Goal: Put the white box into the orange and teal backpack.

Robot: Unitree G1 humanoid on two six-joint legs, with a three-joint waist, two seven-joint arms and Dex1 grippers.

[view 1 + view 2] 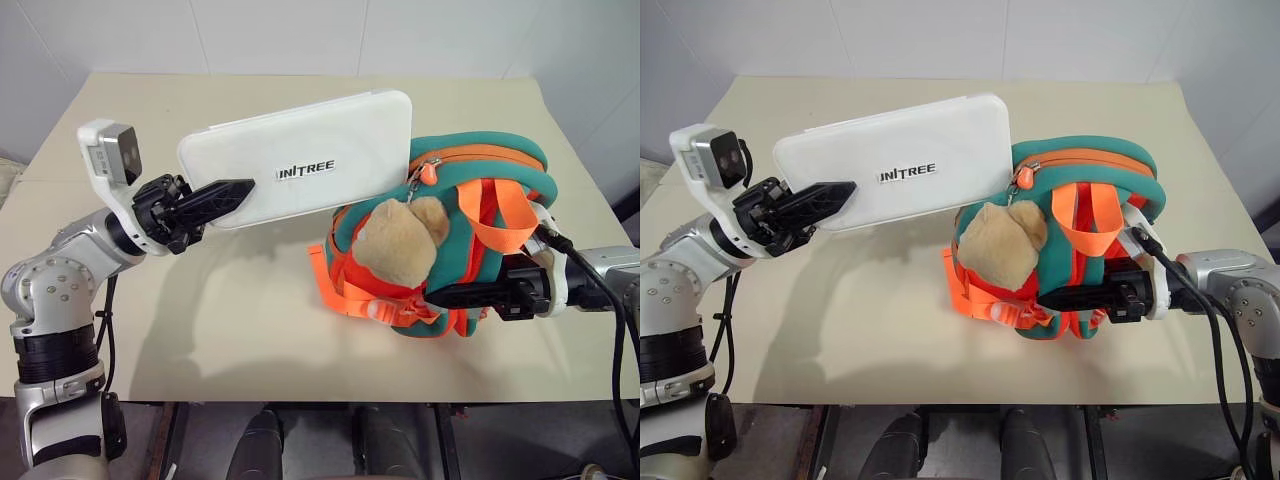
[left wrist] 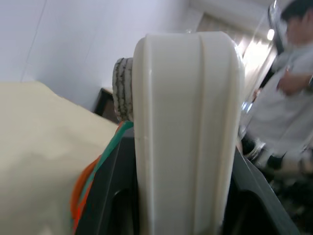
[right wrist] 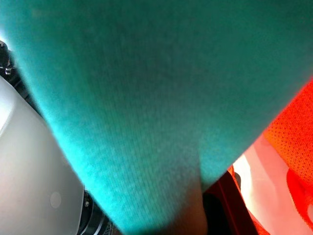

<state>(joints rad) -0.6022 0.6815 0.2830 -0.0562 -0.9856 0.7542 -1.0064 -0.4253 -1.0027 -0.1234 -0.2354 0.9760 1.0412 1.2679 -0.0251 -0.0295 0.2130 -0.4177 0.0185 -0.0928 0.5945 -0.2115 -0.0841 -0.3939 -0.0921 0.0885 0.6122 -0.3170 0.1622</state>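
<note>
White box (image 1: 300, 170) held in the air, left of the backpack (image 1: 470, 200).
Left gripper (image 1: 225, 197) clamps the box; right gripper (image 1: 470, 296), nearly closed, grips the backpack: keep the mouth open and slide the box's right end in.

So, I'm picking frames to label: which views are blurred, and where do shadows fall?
Left eye view: sharp, white box casts a soft shadow on the table. Right wrist view: orange and teal backpack fabric too close, blurred. Left wrist view: background person blurred.

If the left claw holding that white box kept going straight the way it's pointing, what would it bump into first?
Probably the orange and teal backpack. The left claw points right, and the white box it grips leads, its far end already at the backpack's top edge. Depth is hard to judge.
</note>
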